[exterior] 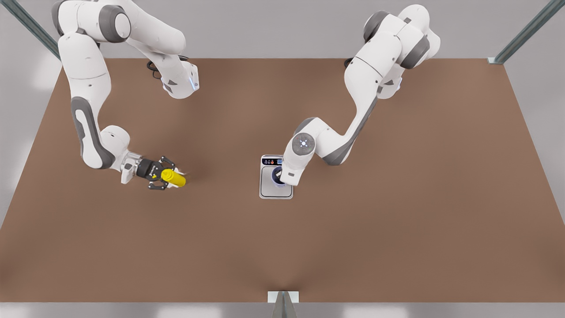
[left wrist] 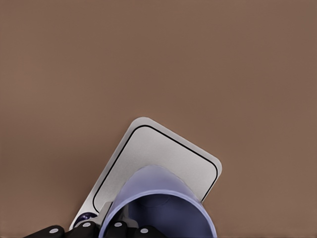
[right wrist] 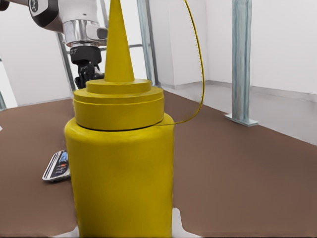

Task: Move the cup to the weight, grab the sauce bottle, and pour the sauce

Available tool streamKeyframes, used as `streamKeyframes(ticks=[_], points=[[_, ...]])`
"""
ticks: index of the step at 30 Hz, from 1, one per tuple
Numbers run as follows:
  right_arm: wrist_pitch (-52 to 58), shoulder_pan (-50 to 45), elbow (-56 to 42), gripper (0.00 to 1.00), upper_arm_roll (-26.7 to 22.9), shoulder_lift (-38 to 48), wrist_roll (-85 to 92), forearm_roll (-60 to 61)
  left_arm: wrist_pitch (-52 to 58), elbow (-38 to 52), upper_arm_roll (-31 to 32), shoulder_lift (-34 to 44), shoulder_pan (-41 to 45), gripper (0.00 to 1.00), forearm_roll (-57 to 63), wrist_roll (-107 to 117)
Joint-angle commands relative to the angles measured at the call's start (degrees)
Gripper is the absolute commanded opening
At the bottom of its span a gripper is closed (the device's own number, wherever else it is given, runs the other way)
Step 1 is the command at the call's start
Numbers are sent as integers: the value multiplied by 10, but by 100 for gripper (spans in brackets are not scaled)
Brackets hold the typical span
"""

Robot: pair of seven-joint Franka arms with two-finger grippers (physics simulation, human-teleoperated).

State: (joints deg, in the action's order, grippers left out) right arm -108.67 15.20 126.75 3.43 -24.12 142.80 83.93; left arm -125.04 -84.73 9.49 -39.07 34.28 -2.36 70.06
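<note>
The lavender-blue cup (left wrist: 163, 196) is upright over the steel platform of the silver-grey scale (left wrist: 163, 158), which lies mid-table (exterior: 276, 191). My left gripper (left wrist: 121, 229), on the arm at the front view's right, is shut on the cup from above. In the front view the wrist covers most of the cup (exterior: 278, 177). The yellow sauce bottle (right wrist: 119, 163) stands upright with its pointed nozzle up, at the front view's left (exterior: 174, 178). My right gripper (exterior: 170, 177) is shut on the bottle from the side, its white pads (right wrist: 181, 225) against the base.
Bare brown tabletop (exterior: 397, 221) lies between and in front of the two arms. Metal frame posts (right wrist: 241, 59) stand beyond the table's edges. A small bracket (exterior: 282, 298) sits at the near edge.
</note>
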Motion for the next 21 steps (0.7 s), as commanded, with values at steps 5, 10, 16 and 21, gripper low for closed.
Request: streamKeyframes(ticks=[5,10,16,21], points=[[-8,4,-39,57,-16,8,-1,-18,0,0,0,-3,1,100,-4,12],[-202,-39,-49,57,-13,92,-50,-52,2,0,-1,0,1,100,-5,13],[-500,-218,7,57,-10,181,-154,-30,16,4,-8,21,-2,100,-5,14],[-693,-378,2,57,-10,174,-151,11,335,130,-292,123,-36,100,-213,-204]])
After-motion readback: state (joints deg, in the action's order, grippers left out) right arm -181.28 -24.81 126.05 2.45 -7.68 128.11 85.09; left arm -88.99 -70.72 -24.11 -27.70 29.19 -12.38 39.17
